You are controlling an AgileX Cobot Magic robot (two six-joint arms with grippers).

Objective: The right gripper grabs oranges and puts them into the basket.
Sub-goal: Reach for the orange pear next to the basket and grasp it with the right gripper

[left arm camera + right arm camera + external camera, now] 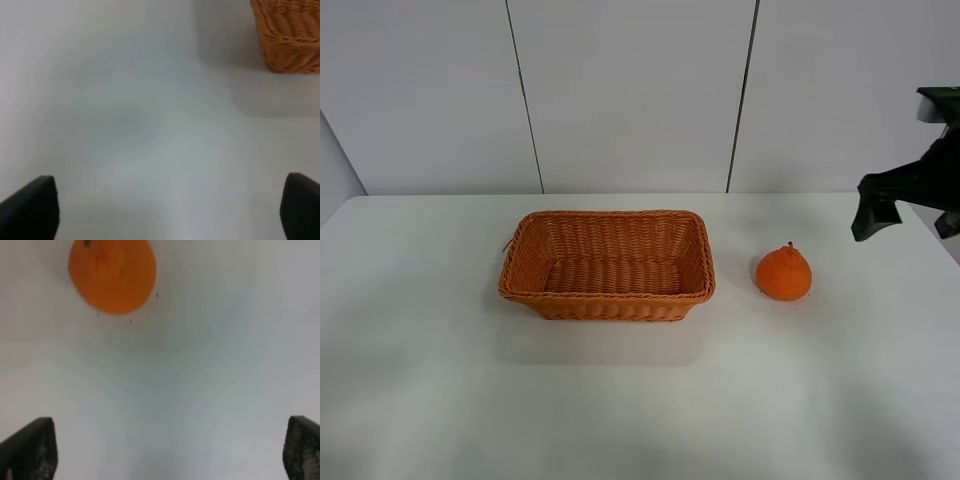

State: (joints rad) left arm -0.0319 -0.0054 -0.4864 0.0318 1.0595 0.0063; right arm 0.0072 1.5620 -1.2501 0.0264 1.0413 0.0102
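Note:
The orange (784, 273), bright with a knob and small stem on top, sits on the white table to the right of the wicker basket (610, 298), apart from it. The basket shows nothing inside. My right gripper (905, 215) hovers above the table's far right edge, to the right of the orange and clear of it. In the right wrist view the right gripper (170, 450) is open and empty, and the orange (112, 275) lies ahead of it. My left gripper (170, 207) is open and empty over bare table, with a basket corner (287, 35) ahead. The left gripper is outside the high view.
The white table (620, 400) spreads wide in front of the basket and the orange. A grey panelled wall (630, 90) stands behind the table's back edge. The table's right edge runs just under my right arm.

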